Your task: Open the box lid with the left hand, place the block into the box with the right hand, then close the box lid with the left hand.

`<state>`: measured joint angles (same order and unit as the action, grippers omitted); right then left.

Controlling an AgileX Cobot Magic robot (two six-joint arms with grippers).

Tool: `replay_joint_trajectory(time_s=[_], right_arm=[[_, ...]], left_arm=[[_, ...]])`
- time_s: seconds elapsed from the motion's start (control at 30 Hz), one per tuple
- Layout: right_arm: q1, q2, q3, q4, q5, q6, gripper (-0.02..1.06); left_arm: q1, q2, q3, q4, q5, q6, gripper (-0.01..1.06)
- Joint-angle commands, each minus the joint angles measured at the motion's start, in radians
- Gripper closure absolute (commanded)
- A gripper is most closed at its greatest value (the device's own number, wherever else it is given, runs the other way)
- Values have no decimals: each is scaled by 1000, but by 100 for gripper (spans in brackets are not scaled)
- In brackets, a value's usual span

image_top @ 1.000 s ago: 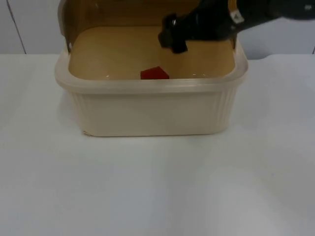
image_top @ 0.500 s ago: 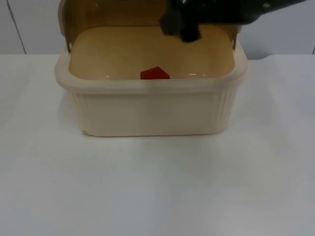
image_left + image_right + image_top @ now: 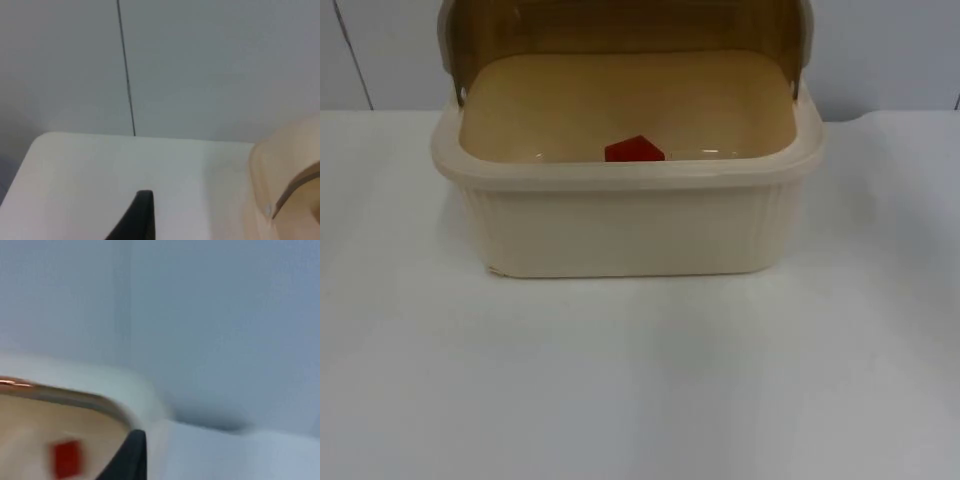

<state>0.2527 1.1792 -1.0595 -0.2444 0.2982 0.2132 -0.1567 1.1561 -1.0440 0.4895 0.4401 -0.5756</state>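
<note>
A cream plastic box stands at the back middle of the table, its brownish lid tipped up and back against the wall. A small red block lies on the box floor near the front wall. The right wrist view looks down over the box's rim onto the red block, so the right gripper is raised up near the box's right end with nothing in it. The left gripper hangs over bare table to the left of the box, apart from it.
The white table spreads wide in front of the box and on both sides. The grey partition wall rises directly behind the box and its lid.
The right arm, which reached over the open box a second ago, has pulled up and back out of the top view. The red block stays on the box floor.
</note>
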Motion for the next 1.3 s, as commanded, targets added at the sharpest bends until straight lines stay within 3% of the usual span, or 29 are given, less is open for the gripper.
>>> replay_joint_trajectory(time_s=[0.0, 0.07, 0.1, 0.17, 0.27, 0.33, 0.47, 0.63, 1.27], right_arm=[[-134, -31, 4, 278, 95, -326, 0], [-260, -57, 4, 591, 159, -552, 0], [-260, -57, 4, 591, 159, -552, 0], [-358, -78, 4, 696, 172, -626, 0], [-374, -88, 4, 670, 183, -624, 0], [-376, -91, 4, 608, 204, -607, 0], [-376, -91, 4, 601, 230, -536, 0], [-381, -87, 4, 412, 188, -377, 0], [-381, -89, 4, 405, 202, -358, -1]], left_arm=[[-5, -8, 1, -11, -31, -4, 0], [-5, -8, 1, -11, -34, -4, 0], [-5, -8, 1, -11, -34, -4, 0], [-5, -8, 1, -9, -34, -4, 0], [-5, -8, 1, -9, -34, -4, 0], [-5, -8, 1, -9, -34, -4, 0], [-5, -8, 1, -6, -34, -4, 0], [-5, -8, 1, 12, -35, -4, 0], [-5, -8, 1, 27, 0, -5, 0]])
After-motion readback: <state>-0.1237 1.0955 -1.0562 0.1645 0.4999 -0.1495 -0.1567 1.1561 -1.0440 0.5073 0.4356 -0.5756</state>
